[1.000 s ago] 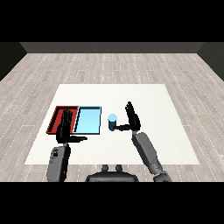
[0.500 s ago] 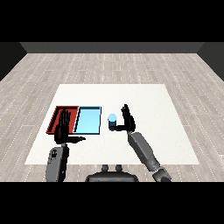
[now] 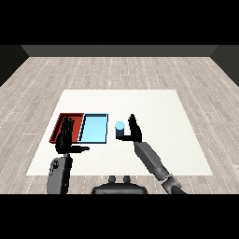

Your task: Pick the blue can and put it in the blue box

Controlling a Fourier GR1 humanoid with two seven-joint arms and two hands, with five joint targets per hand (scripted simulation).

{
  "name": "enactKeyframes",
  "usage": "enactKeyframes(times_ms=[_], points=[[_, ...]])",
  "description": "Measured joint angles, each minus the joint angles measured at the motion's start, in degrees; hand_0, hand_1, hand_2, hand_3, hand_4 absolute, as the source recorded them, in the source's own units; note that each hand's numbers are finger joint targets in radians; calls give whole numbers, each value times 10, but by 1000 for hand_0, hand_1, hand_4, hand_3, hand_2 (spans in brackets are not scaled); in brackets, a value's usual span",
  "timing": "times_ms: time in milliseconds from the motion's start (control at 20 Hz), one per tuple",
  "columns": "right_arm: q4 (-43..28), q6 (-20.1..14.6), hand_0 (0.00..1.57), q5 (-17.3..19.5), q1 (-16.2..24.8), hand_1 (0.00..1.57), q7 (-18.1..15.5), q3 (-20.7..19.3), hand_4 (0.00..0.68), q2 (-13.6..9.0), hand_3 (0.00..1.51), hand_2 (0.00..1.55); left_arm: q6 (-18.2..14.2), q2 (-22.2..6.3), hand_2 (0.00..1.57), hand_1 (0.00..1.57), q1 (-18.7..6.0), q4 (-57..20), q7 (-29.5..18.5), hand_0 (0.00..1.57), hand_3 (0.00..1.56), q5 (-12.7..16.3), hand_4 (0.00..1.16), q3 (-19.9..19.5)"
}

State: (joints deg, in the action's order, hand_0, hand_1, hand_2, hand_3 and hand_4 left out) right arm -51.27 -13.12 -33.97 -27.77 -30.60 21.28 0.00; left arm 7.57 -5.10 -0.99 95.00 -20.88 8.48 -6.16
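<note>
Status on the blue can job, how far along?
Early stage. Done: the right hand has reached the blue can and sits right beside it, fingers straight, not curled round it. In hand: nothing yet; the can stands upright on the table, just right of the light blue tray. Left: grasp, lift, carry left, set it in the tray. The left hand is open over the red tray.

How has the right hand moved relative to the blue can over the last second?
Yes. The right hand has closed in leftward on the blue can, which stands on the table right of the light blue tray; its fingers look open.
</note>
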Motion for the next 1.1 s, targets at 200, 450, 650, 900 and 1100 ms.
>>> enactKeyframes(times_ms=[200, 450, 650, 900, 1100], points=[[41, 1, 0, -41, -29, 0, -18, 19, 0, 0, 0, 0, -5, 9, 0, 0, 3, -12, -13, 0, 0, -10, 0, 6], [72, -11, 0, -94, -60, 0, -34, 55, 0, 0, 0, 0, -3, 8, 0, 0, 1, -10, -7, 0, 0, -4, 0, 3], [104, -7, 0, -121, -81, 0, -46, 69, 0, 0, 0, 0, -8, 12, 0, 0, 1, 5, 7, 0, 0, -2, 0, 5], [144, 3, 0, -153, -114, 0, -48, 83, 0, 0, 0, 0, -9, 15, 0, 0, -6, -10, -5, 0, 0, -6, 0, 6], [155, -3, 0, -177, -128, 0, -47, 108, 0, 0, 0, 0, -6, 12, 0, 0, 11, 13, 6, 0, 0, 1, 0, 4]])
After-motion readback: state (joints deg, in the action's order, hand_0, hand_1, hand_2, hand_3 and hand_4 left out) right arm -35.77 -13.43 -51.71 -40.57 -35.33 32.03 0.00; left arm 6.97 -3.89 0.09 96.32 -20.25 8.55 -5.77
